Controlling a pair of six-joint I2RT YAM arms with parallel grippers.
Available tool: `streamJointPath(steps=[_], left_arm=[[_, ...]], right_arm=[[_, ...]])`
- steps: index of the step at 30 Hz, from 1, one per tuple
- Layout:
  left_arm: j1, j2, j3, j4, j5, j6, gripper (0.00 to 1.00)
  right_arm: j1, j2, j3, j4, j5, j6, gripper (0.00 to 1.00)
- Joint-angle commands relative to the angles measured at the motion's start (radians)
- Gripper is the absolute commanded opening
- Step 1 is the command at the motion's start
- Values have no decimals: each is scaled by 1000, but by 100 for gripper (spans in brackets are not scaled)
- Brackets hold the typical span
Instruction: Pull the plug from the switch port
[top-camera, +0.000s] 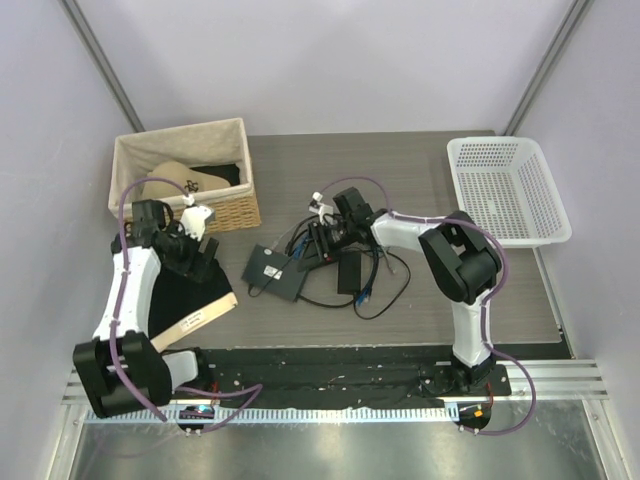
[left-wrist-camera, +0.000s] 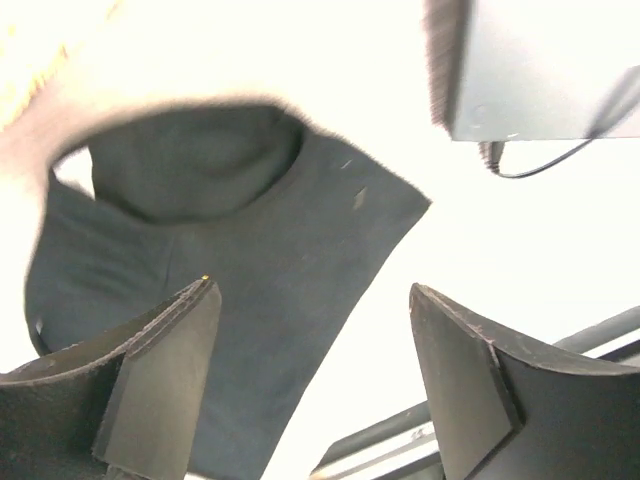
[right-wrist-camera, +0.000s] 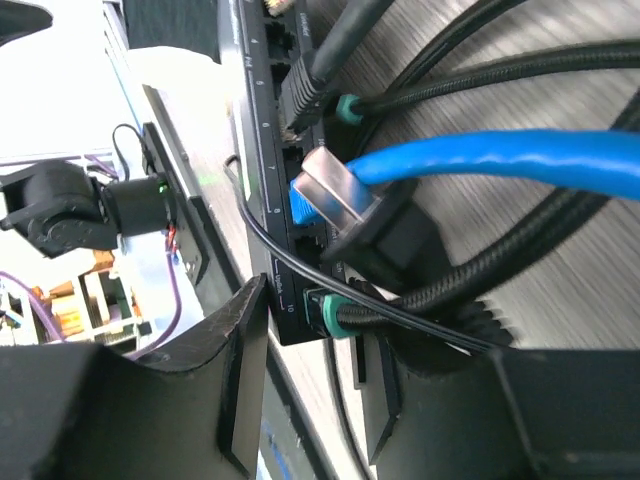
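Observation:
The flat black switch (top-camera: 272, 272) lies mid-table with several cables at its right edge. In the right wrist view its port edge (right-wrist-camera: 262, 150) runs up the frame. The blue plug (right-wrist-camera: 303, 200) sits in a port, and its bright-blue cable (right-wrist-camera: 500, 158) runs off to the right. A silver-tipped black connector (right-wrist-camera: 345, 195) lies across it. My right gripper (right-wrist-camera: 318, 318) (top-camera: 322, 240) is closed on the switch. Its fingers straddle the switch's lower corner and a teal-collared black plug (right-wrist-camera: 335, 315), just below the blue plug. My left gripper (left-wrist-camera: 312, 292) (top-camera: 195, 250) is open and empty over a black cloth (left-wrist-camera: 250, 260).
A black adapter brick (top-camera: 350, 270) and looped black cords lie right of the switch. A wicker basket (top-camera: 240, 205) stands at the back left and a white plastic basket (top-camera: 510, 190) at the back right. A wooden strip (top-camera: 195, 320) lies beside the cloth.

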Motion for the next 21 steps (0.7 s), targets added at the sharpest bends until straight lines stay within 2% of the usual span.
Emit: streamJointPath(steps=[1,2,5,9,11,12,13,14,15,17,18,21], left_arm=[[-23,-110,36,-47,202,8,84],[-32,-121,33,-32,208,2,85],[-88,-126,38,-30,210,-33,85],[-146,-123,39,18,251,-142,85],[-166,-166,16,118,268,-232,99],[-193,-189,-26,158,262,-246,100],[-239,-215,-53,202,238,-256,100],[-278,-247,-82,304,145,-262,100],[-361,-302,-144,354,97,-254,100],[-443,-344,-200,478,-17,-231,100],[-512,-351,-237,505,-108,-227,100],[-557,-307,-235,514,-137,-269,100]], right_arm=[[-53,-129,148,-206,-69,-171,11],[-60,-134,172,-310,-80,-213,11],[-97,-139,221,-396,-121,-279,9],[-151,-137,215,-394,-210,-162,6],[-163,-131,207,-380,-269,-108,3],[-165,-119,212,-383,-284,-67,2],[-165,-114,226,-381,-291,-53,1],[-168,-107,235,-381,-296,-39,1],[-168,-97,245,-380,-305,-13,1],[-166,-64,278,-380,-313,15,1],[-172,-56,285,-380,-308,38,1],[-191,-25,279,-343,-307,139,1]])
